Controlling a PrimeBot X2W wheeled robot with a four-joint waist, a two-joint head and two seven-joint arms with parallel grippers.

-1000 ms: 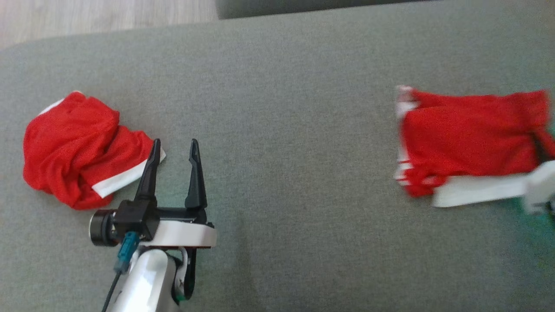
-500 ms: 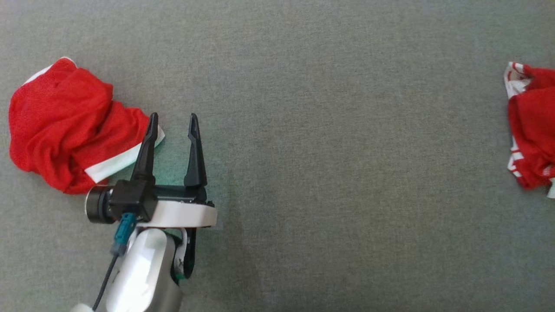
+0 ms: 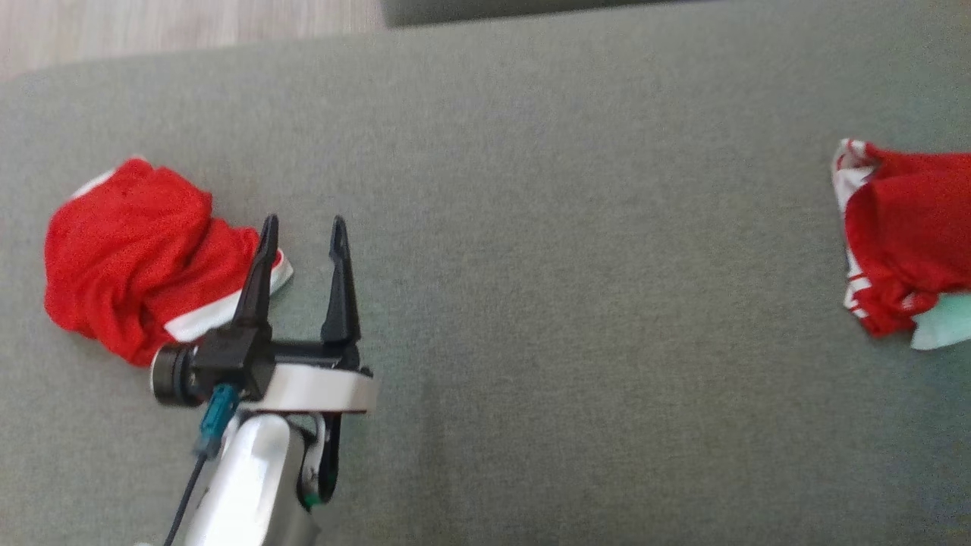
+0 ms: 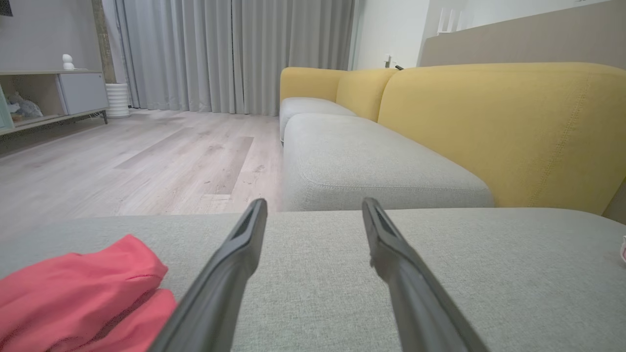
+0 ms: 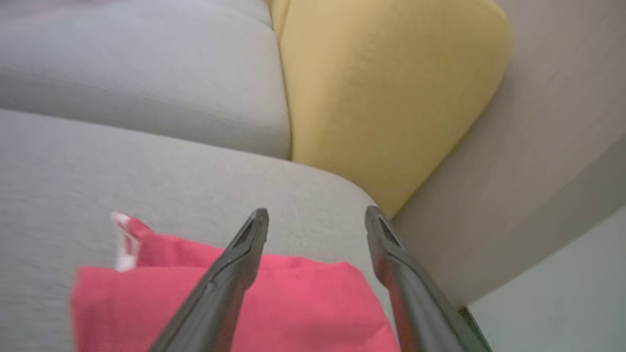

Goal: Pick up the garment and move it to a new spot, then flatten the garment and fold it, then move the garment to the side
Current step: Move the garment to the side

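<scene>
Showing in right wrist view: right gripper (image 5: pixel 316 212) spread above folded garment (image 5: pixel 303 298)

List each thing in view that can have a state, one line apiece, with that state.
crumpled garment, bunched in a heap, not folded, lying on the cushion.
flat garment, laid fairly flat near the cushion's right end, not gripped.
left gripper, open, empty, beside the crumpled garment.
right gripper, open, empty, over the flat garment.
cushion, bearing both garments.

Head overhead — wrists skim cushion (image 3: pixel 576 318).
</scene>
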